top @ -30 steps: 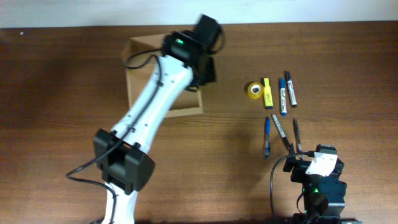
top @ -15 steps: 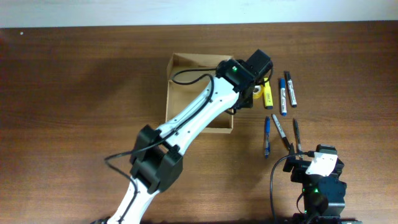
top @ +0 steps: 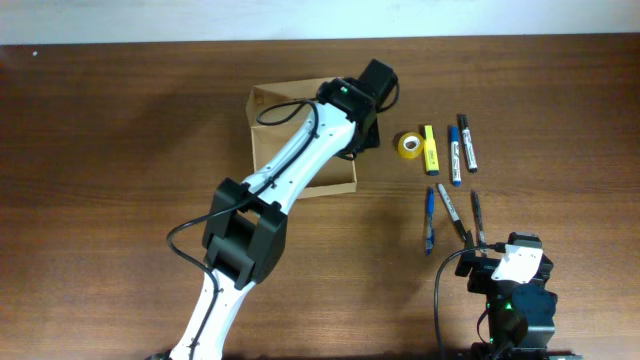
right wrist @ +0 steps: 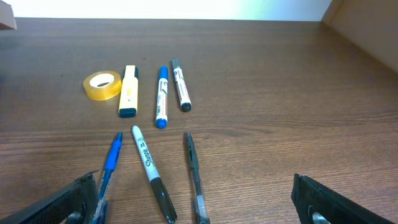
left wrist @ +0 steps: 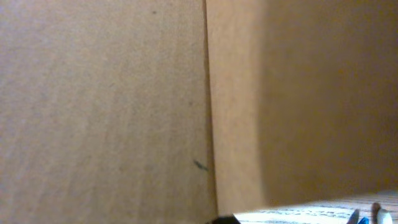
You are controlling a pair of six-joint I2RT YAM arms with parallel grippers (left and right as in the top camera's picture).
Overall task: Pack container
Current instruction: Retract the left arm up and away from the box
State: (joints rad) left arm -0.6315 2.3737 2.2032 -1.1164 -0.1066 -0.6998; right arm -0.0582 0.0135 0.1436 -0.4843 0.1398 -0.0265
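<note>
Please watch the left gripper (top: 362, 118) first: it sits at the right wall of the container (top: 270, 125), its fingers are together, and I cannot tell whether they pinch the cardboard or only rest against it. If they only rest, a push can make this light box slip away or turn on the table (top: 120, 150). If they pinch, a quick lift can tilt the box or bend its thin wall. The tape roll (top: 408, 144) and the yellow highlighter (top: 430, 147) lie near, at the right of the box, so a slide to that side can knock them away. The left wrist view gives you little help (it is filled with cardboard). The right gripper (right wrist: 199, 202) has its fingers wide apart with nothing between them, low in the frame, just below the pens (right wrist: 149, 180). The container is in the upper middle of the overhead view, open on top, plain tan and unmarked. The part of its inside that shows looks empty; the arm hides the rest.
</note>
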